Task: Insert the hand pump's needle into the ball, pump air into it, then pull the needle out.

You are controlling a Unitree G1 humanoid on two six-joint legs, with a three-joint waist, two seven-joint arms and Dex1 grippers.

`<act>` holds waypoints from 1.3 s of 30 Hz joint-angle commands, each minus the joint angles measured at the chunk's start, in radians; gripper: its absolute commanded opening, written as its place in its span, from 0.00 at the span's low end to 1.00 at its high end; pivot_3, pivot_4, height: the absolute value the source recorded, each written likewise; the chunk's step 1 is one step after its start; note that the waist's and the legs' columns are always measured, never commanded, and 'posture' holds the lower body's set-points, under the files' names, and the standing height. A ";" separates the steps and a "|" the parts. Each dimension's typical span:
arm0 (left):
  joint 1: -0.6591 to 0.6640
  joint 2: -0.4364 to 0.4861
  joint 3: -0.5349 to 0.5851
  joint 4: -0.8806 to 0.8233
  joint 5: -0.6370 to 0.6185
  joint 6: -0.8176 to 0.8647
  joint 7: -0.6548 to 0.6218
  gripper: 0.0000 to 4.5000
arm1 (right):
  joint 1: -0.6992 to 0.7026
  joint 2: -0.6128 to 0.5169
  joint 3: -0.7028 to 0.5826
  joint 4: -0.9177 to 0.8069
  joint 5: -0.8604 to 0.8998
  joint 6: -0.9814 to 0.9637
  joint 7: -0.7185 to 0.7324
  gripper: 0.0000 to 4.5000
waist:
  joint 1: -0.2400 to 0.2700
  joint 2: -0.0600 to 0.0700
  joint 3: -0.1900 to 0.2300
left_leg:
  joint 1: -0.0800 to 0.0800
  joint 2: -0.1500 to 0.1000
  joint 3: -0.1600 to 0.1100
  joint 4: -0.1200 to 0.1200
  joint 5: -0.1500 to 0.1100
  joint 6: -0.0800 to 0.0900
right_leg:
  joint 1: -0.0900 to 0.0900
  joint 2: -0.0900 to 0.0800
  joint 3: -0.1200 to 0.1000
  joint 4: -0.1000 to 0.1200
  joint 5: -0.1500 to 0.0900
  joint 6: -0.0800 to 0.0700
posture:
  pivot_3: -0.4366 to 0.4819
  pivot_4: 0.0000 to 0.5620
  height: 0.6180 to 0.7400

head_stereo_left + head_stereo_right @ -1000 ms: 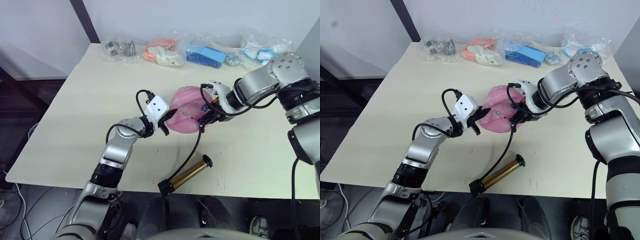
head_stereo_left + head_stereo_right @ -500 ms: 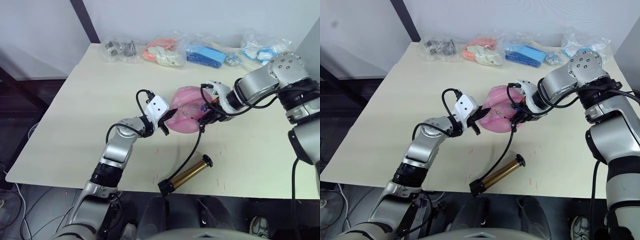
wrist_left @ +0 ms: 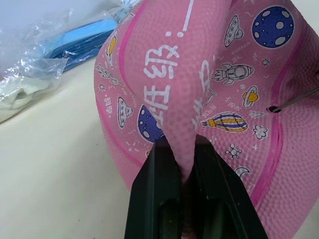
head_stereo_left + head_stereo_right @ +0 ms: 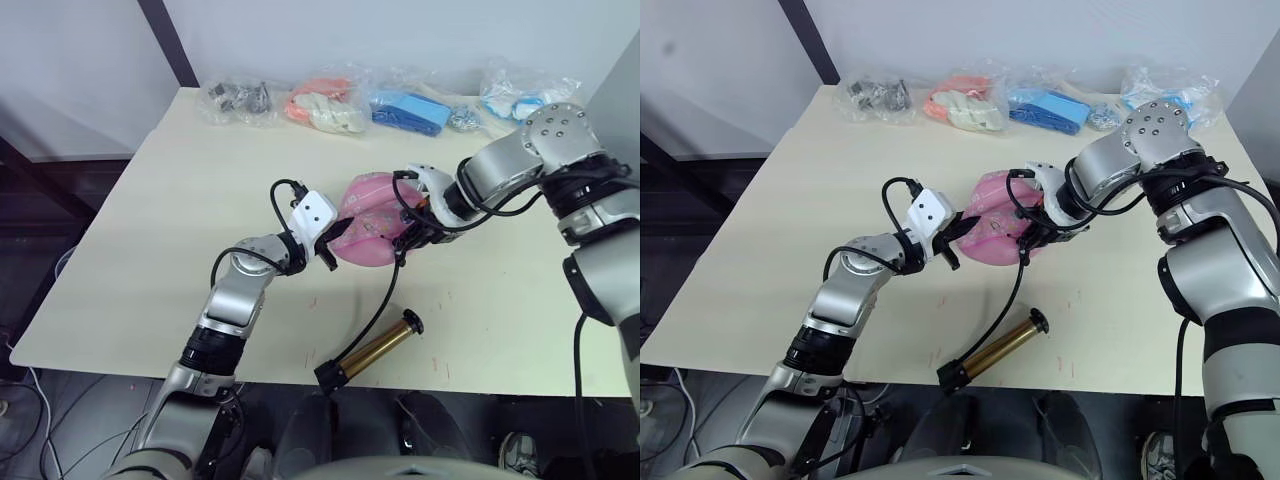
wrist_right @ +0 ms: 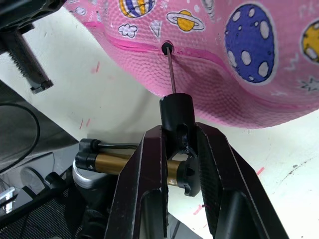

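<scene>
Right wrist view showed the right gripper (image 5: 177,144) closed around the small black fitting of the needle (image 5: 170,69), whose thin metal pin ran from the fitting up to the valve hole in the ball (image 5: 249,64), its tip at or just inside the hole. The ball was pink, printed with planets, rockets and stars, and it sagged with a deep fold rather than standing round. Beyond the fitting the hand pump (image 5: 124,164) lay on the table (image 5: 99,99), its gold-brass barrel and black cap partly hidden by the fingers. In the left wrist view the left gripper (image 3: 184,154) was pinched shut on a ridge of the ball's soft skin, one black finger (image 3: 159,189) on each side of the fold, and the pin could be seen meeting the hole off to one side. From the left eye view the ball (image 4: 372,232) sat near the middle of the pale table (image 4: 170,220), held between the two grippers, the left one (image 4: 335,238) at its left side and the right one (image 4: 413,238) at its right. The pump (image 4: 372,348) lay close to the table's near edge, well apart from the ball, with its black hose (image 4: 385,295) curving up to the right gripper. Along the far edge lay several clear plastic bags (image 4: 330,100) of assorted items.
</scene>
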 commanded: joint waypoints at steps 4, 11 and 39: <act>0.034 -0.010 -0.025 -0.017 -0.019 0.044 -0.032 0.01 | -0.045 0.046 -0.069 0.058 -0.079 0.005 -0.005 0.07 | -0.003 0.000 0.000 | 0.001 0.000 0.000 0.000 0.000 0.000 | 0.000 0.000 0.000 0.000 0.000 0.000 | 0.48 0.27 1.00; 0.036 -0.031 -0.007 -0.048 -0.070 0.106 -0.046 0.01 | -0.061 0.100 -0.142 0.108 -0.152 0.005 -0.008 0.07 | -0.016 0.000 0.000 | 0.001 0.000 0.000 0.000 0.000 0.000 | 0.000 0.001 0.000 0.001 0.000 -0.001 | 0.48 0.27 1.00; 0.048 -0.048 0.005 -0.125 -0.134 0.233 -0.073 0.01 | -0.063 0.339 -0.626 0.210 -0.545 0.002 -0.115 0.07 | -0.033 0.001 -0.001 | 0.005 0.004 0.003 0.000 0.000 0.000 | 0.000 0.005 0.002 0.003 0.003 -0.005 | 0.48 0.27 1.00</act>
